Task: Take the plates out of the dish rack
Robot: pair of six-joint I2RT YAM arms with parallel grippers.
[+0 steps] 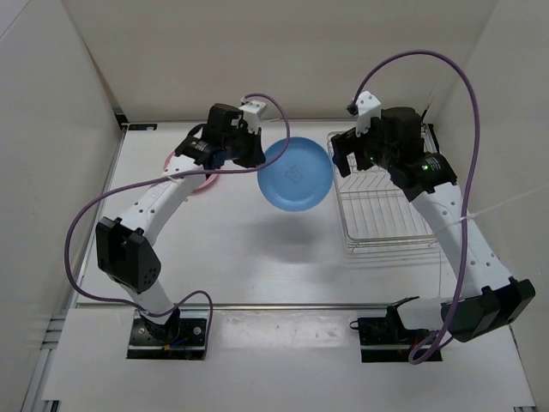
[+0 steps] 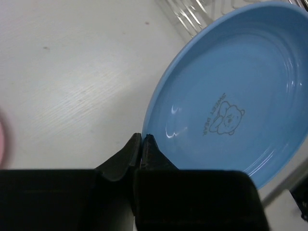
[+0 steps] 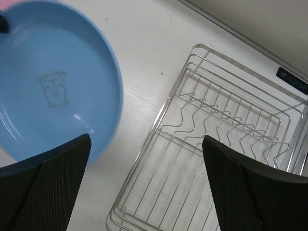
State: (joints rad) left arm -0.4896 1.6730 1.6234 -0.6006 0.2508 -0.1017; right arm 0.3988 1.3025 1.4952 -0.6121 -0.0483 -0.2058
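Note:
My left gripper (image 1: 257, 154) is shut on the rim of the light blue plate (image 1: 296, 174) and holds it in the air left of the dish rack (image 1: 382, 215). In the left wrist view my left gripper (image 2: 143, 137) pinches the plate's (image 2: 236, 96) edge; a bear mark shows at its centre. The pink plate (image 1: 193, 182) lies flat on the table at the back left, mostly hidden by my left arm. My right gripper (image 1: 356, 154) is open and empty above the rack's far end. The right wrist view shows the bare rack (image 3: 221, 144) and the blue plate (image 3: 53, 82).
White walls enclose the table on three sides. A purple cable loops over each arm. The rack stands at the right side, its long axis running front to back.

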